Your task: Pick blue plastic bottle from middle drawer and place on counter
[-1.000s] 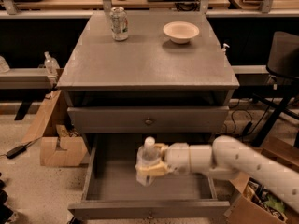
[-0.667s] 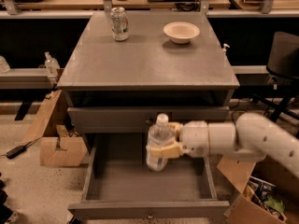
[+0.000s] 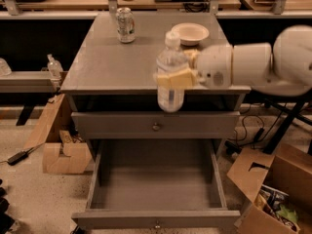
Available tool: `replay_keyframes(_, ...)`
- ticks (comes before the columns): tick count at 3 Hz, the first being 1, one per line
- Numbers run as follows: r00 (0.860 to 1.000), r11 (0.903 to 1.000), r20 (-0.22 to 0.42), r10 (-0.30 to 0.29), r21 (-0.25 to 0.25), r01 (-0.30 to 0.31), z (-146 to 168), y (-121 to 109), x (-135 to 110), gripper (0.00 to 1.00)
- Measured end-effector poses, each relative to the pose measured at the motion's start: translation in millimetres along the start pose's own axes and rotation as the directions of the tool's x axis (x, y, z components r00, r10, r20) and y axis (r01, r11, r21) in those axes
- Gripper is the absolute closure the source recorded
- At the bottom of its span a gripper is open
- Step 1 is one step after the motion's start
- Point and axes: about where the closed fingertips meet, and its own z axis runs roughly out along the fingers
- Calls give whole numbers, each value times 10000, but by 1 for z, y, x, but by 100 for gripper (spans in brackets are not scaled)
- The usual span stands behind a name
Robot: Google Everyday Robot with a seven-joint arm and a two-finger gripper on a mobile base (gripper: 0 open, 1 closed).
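Camera view: gripper (image 3: pixel 169 78) clamped on the bottle (image 3: pixel 171 57) at mid-height, fingers tight against its sides; arm enters from 3 o'clock. Bottle upright and in the air, crossing the front edge of the tabletop (image 3: pixel 109 65), its base hanging just below that edge. Drawer (image 3: pixel 156 219) pulled open at 6 o'clock of the bottle, well apart. Can (image 3: pixel 126 25) at 11 o'clock of the bottle, bowl (image 3: pixel 190 33) at 1 o'clock, both on the tabletop.

No legible text on gripper (image 3: pixel 176 78) or bottle (image 3: pixel 170 97) at counter (image 3: pixel 107 62) edge
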Motion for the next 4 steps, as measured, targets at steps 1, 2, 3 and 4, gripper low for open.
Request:
replay_keyframes(1,9982,9946,-214,-557,867,574,20,-63,-57,100)
replay_keyframes(2,9974,9921,-491,-530,1112,582,41,-104,-54,100)
replay_keyframes(3,9950,9923,-998,16,1231,108,67,-152,-5,100)
replay_keyframes(4,9936,9912,-1026,479,1282,-346,78,-175,26,100)
